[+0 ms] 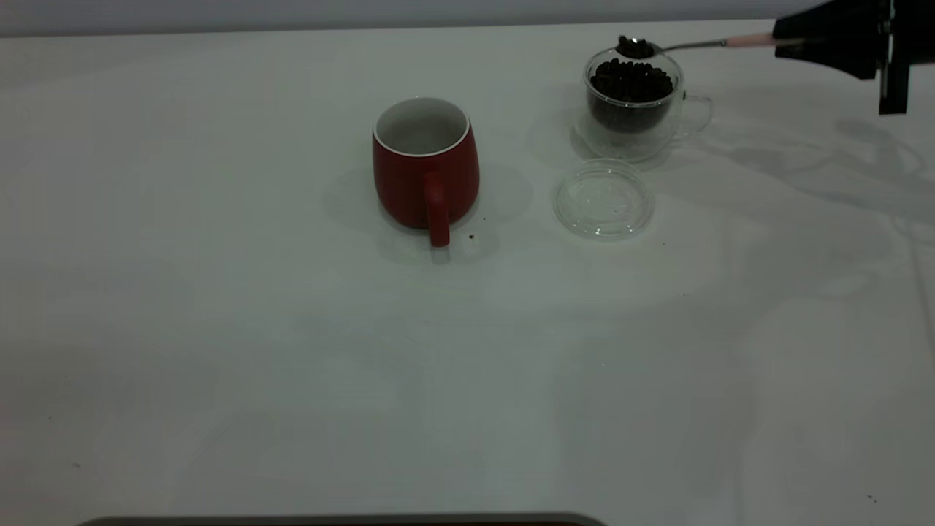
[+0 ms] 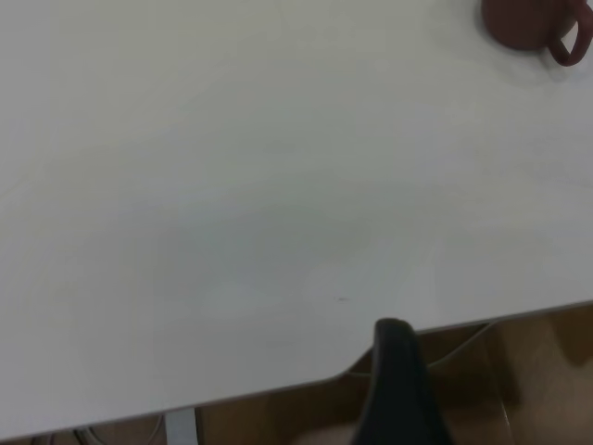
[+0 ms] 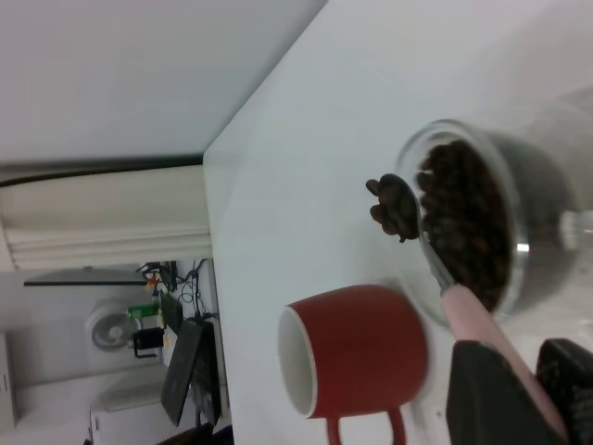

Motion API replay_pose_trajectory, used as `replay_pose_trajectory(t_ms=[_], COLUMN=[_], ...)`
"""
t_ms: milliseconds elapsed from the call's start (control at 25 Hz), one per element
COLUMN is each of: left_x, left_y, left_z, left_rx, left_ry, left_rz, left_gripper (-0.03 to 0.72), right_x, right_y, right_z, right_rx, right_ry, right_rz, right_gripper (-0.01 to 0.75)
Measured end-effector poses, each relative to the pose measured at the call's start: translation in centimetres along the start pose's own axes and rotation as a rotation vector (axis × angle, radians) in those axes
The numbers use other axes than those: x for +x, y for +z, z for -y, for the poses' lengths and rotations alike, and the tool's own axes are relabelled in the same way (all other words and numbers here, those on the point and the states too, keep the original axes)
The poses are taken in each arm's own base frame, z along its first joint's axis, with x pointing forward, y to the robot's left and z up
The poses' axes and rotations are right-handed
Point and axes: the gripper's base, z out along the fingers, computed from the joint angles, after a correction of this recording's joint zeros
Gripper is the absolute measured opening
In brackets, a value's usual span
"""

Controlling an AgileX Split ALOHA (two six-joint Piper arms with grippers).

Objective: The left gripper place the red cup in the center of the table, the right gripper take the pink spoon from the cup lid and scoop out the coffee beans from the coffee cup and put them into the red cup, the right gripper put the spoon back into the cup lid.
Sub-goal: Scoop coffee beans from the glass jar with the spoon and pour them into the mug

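Observation:
The red cup stands upright and empty near the middle of the table, handle toward the front. Back right of it is the coffee cup, filled with coffee beans. My right gripper is shut on the pink spoon by its handle, level. The spoon's bowl carries beans just above the coffee cup's far rim. The right wrist view shows the loaded spoon, the coffee cup, the red cup and my right gripper. The cup lid lies bare in front of the coffee cup. My left gripper hangs beyond the table's edge, far from the red cup.
A small dark crumb lies just right of the red cup's handle. A dark strip runs along the front edge of the exterior view. The table's edge passes close to my left gripper, with brown floor beyond.

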Motion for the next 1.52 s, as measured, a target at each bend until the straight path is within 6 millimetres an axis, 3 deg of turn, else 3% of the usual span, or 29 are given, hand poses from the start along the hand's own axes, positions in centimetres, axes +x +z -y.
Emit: replay_pose_trajectory(t_ms=[440, 1040, 1280, 1520], left_x=[0.0, 0.0, 0.0, 0.0], left_y=[0.0, 0.0, 0.0, 0.0], left_z=[0.0, 0.0, 0.0, 0.0], left_rx=[0.000, 0.000, 0.000, 0.000], left_ry=[0.000, 0.000, 0.000, 0.000], left_rz=[0.000, 0.000, 0.000, 0.000], left_gripper=[0.586, 0.586, 0.586, 0.586], right_x=[1.8, 6.4, 7.3, 7.3], right_y=[4.0, 10.8, 11.7, 11.7], right_z=[-2.6, -6.0, -6.5, -6.5], right_rx=[-0.024, -0.059, -0.068, -0.090], right_ry=[-0.035, -0.087, -0.131, -0.281], right_rz=[-0.095, -0.261, -0.288, -0.282], right_gripper=[0.113, 0.113, 0.113, 0.113])
